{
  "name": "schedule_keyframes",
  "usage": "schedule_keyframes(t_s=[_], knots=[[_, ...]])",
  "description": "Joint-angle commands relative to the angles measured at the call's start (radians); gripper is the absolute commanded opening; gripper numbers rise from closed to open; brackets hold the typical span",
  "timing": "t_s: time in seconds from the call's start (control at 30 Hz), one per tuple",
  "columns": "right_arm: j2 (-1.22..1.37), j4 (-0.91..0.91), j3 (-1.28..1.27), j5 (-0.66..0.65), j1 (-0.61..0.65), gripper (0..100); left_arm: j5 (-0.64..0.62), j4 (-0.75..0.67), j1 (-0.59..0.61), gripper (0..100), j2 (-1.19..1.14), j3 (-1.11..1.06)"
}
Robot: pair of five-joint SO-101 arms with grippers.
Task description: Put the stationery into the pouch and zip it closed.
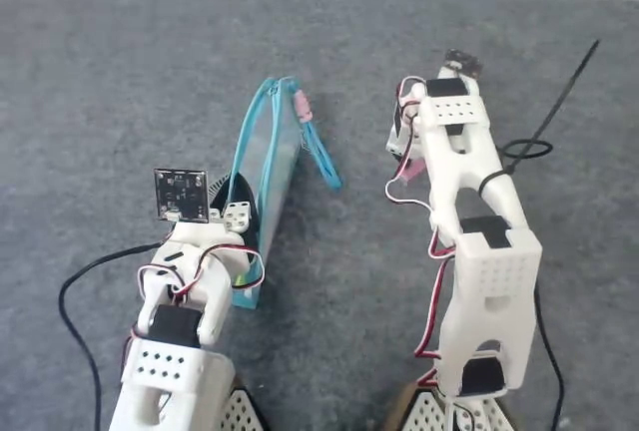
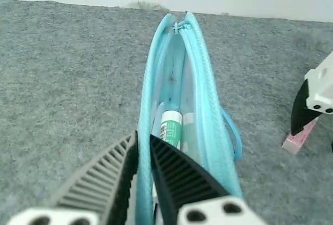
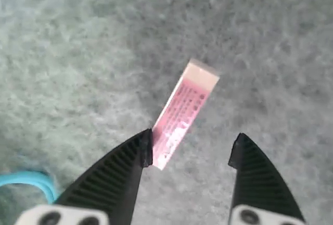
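Note:
A turquoise pouch stands on its edge on the grey carpet with its zip open. Inside it lies a green-and-white stick with another pale item beside it. My left gripper is at the pouch's near end, shut on one rim of the opening. A pink eraser lies flat on the carpet to the right of the pouch. My right gripper hangs open just over it, one fingertip at the eraser's near end.
The pouch's turquoise wrist strap loops out toward the right arm. A small pink piece sits by the pouch's far end. Grey carpet runs to a pale wall at the back. Cables trail beside both arms.

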State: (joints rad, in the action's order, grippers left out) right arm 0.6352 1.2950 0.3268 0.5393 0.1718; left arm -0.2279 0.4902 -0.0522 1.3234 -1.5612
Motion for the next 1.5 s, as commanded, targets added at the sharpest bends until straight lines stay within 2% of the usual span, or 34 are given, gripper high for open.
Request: schedule_keyframes(t_s=[0.0,0.13,0.33,0.77,0.97,1.23,1.47], knots=[[0.019,0.015,0.012,0.014,-0.002,24.1,0.012,-0.006,-0.003,1,-0.003,-0.021],[0.038,0.058,0.012,0.018,-0.025,22.7,0.012,-0.005,-0.003,1,-0.003,-0.021],[-0.016,0.065,0.012,-0.003,-0.061,0.0,0.012,-0.005,-0.003,1,-0.003,-0.021],[-0.401,0.317,0.012,-0.242,0.001,0.8,0.012,-0.008,-0.005,1,-0.003,-0.021],[-0.553,0.374,0.009,-0.288,0.133,0.8,0.034,-0.008,-0.008,1,-0.003,-0.021],[-0.682,0.278,0.006,-0.284,0.366,0.8,0.044,-0.008,-0.008,1,-0.003,-0.021],[-0.693,-0.015,-0.091,-0.287,0.492,0.7,0.044,-0.008,-0.011,1,-0.003,-0.021]])
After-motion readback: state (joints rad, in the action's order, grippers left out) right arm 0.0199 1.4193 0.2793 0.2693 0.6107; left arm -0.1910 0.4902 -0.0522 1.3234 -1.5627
